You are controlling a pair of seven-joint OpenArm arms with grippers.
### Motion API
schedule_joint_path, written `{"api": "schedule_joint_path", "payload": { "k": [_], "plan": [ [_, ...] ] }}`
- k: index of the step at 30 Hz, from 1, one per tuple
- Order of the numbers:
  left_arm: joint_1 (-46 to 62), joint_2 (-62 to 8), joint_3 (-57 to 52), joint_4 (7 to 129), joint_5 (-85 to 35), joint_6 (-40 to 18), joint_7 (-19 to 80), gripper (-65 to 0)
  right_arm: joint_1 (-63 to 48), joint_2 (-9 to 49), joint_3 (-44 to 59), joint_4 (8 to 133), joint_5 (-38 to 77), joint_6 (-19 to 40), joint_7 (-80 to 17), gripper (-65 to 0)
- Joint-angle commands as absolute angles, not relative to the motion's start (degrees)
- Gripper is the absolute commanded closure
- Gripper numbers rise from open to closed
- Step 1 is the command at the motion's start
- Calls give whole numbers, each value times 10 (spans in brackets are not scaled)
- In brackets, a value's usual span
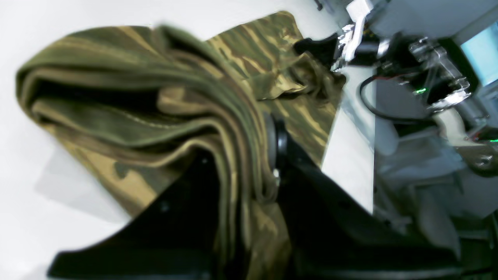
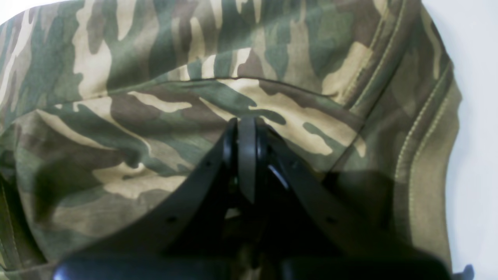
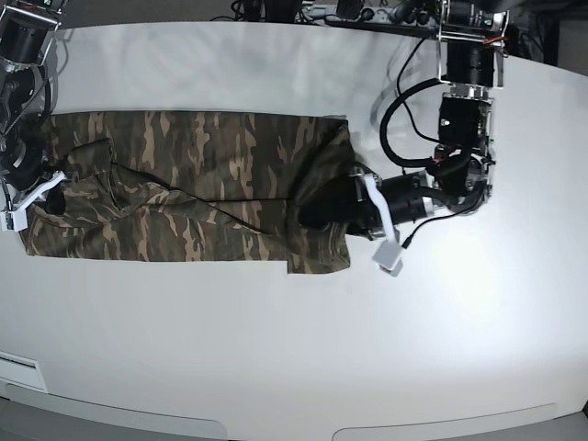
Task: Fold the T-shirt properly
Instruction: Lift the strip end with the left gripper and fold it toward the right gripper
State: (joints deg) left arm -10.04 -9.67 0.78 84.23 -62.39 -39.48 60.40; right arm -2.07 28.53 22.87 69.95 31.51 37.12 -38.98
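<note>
The camouflage T-shirt (image 3: pixel 193 193) lies stretched sideways across the white table (image 3: pixel 303 358). My left gripper (image 1: pixel 249 155) is shut on a thick bunch of folded layers of the T-shirt (image 1: pixel 128 109), lifted off the table at the shirt's right end in the base view, where the left gripper (image 3: pixel 323 213) sits over the cloth. At the shirt's other end, the right gripper (image 3: pixel 50 188) is held above the table. In the right wrist view the right gripper (image 2: pixel 247 126) has its pads pressed together at a crease of the T-shirt (image 2: pixel 155 97).
Cables and arm bases (image 3: pixel 464 50) stand along the table's far edge. In the left wrist view the other arm's hardware and a black cable (image 1: pixel 424 81) show beyond the table edge. A hemmed shirt edge (image 2: pixel 424 128) runs beside bare table at the right.
</note>
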Motion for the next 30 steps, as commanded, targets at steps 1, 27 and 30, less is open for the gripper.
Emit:
{"api": "schedule_joint_path", "payload": {
  "k": [1,27,30],
  "plan": [
    [-111,-91,15,850,-622,-400,580,0,-25,286,225,695,287,371,-442,0],
    [-111,19,60,850,-529,-375,528,-375,-25,286,225,695,324,386,-468,0],
    [-112,19,60,850,-534,-387,534,-373,-25,286,225,695,328,386,-468,0]
  ]
}}
